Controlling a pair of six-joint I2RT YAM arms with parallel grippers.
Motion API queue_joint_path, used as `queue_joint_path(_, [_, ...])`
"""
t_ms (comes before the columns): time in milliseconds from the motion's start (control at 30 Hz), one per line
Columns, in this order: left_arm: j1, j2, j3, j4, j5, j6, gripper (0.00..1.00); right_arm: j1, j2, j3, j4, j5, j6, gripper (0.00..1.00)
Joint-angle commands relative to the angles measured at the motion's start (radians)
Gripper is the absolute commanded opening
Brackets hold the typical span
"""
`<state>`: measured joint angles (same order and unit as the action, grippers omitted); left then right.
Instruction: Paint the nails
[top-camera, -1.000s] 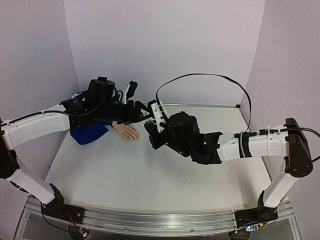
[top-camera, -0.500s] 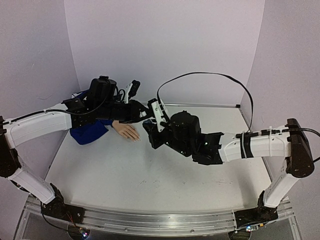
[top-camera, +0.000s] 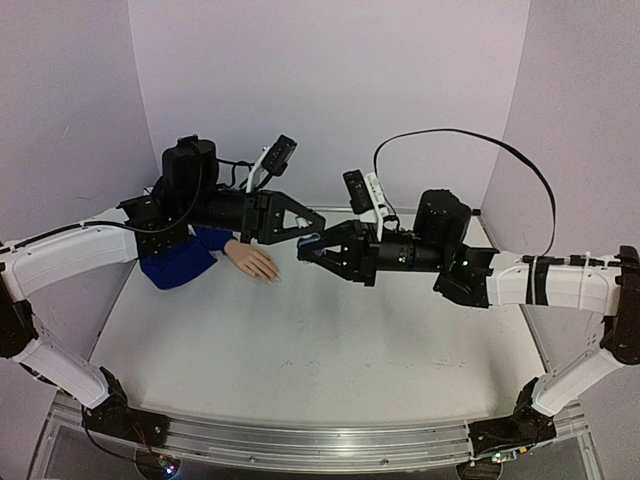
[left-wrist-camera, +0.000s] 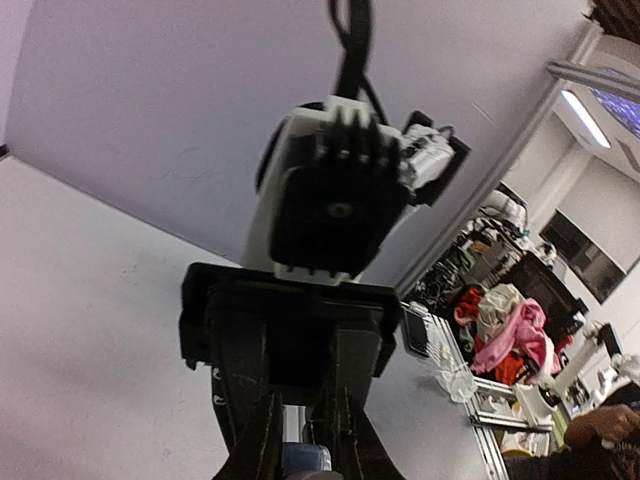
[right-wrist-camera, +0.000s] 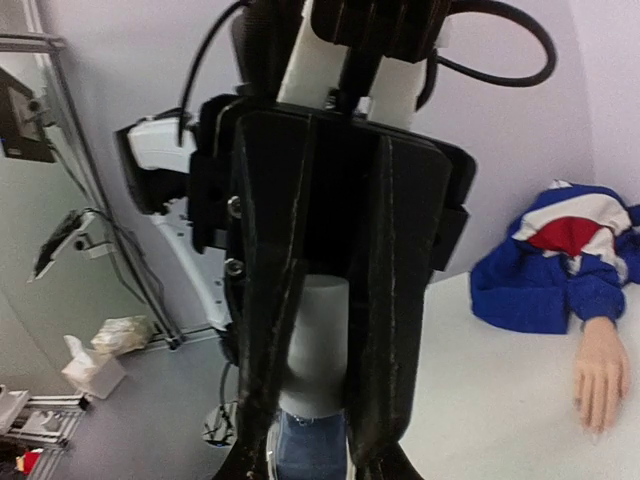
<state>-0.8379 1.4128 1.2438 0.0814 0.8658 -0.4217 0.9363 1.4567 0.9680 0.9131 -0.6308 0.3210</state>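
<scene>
Up over the middle of the table (top-camera: 300, 360), the left gripper (top-camera: 310, 226) is now pinching the cap (right-wrist-camera: 318, 345) it just closed on while the right gripper (top-camera: 312, 248) is gripping the bottle (right-wrist-camera: 305, 445), so the paint for the nails (right-wrist-camera: 597, 418) is likely getting opened.

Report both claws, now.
Left claw: closed on the small bottle.
Right claw: closed on the same bottle.

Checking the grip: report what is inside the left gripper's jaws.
In the left gripper sits a pale cap, the blue bottle below it. Its fingers cover the cap's sides, so the contact cannot be seen.
</scene>
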Motion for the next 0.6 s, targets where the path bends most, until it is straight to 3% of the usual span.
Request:
queue_joint_path(0, [-0.044,0.031,0.026,0.087,0.138,-0.019,0.02,0.025,-0.073,0.041,0.316,-0.249,0.014,0.00])
queue_joint_path(167, [-0.043,0.014,0.011,0.089,0.111,-0.010,0.05,0.008,-0.086,-0.001,0.306,-0.192,0.002,0.00])
queue_joint_path(233, [-0.035,-0.003,-0.009,0.089,0.079,-0.009,0.18,0.007,-0.093,-0.011,0.279,-0.158,-0.020,0.00])
queue_joint_path(333, [-0.007,-0.038,-0.053,0.088,0.032,-0.011,0.51,0.006,-0.108,-0.007,0.162,-0.056,-0.088,0.00])
queue_joint_path(433, [0.043,-0.079,-0.099,0.084,0.023,-0.026,0.75,0.007,-0.120,-0.003,0.048,0.063,-0.139,0.00])
queue_joint_path(567, [0.087,-0.140,-0.152,0.048,-0.021,-0.042,0.93,0.005,-0.137,-0.014,-0.057,0.240,-0.180,0.00])
